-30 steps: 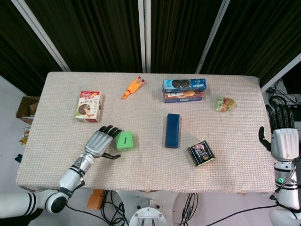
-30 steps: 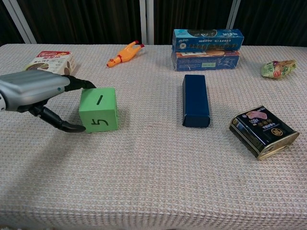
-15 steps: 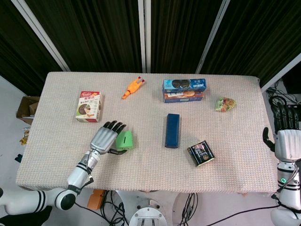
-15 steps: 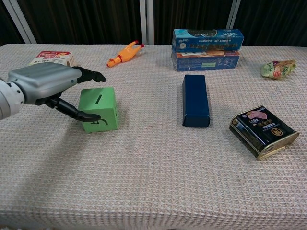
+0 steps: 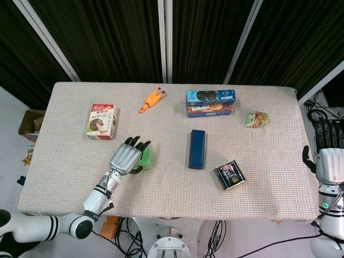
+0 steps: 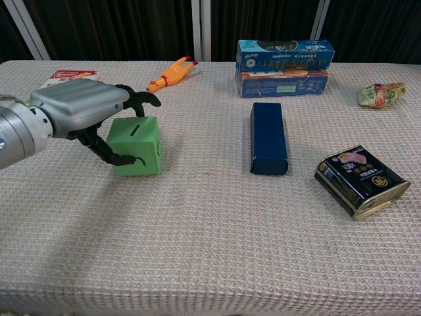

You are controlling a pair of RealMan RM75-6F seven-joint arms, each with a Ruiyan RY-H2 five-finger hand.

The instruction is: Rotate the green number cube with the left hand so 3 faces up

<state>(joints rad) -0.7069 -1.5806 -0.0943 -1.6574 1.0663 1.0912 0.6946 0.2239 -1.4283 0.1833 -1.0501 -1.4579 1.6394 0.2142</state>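
The green number cube (image 6: 143,142) sits on the table left of centre, with a single stroke marked on its top face. My left hand (image 6: 82,108) lies over it from the left: fingers hook across the top and far edge, and the thumb presses the front face, hiding the digit there. From the head view, the left hand (image 5: 126,157) covers most of the cube (image 5: 147,157). My right hand (image 5: 329,161) hangs off the table's right edge, fingers apart, holding nothing.
A dark blue box (image 6: 268,137) lies right of the cube, with a tin can (image 6: 358,180) further right. At the back are stacked cookie boxes (image 6: 284,59), an orange rubber chicken (image 6: 171,74), a red snack box (image 6: 66,78) and a green packet (image 6: 381,94).
My left hand moved right from beside the cube and closed over it, thumb now on the front face. The cube shifted slightly. The right hand sank a little lower.
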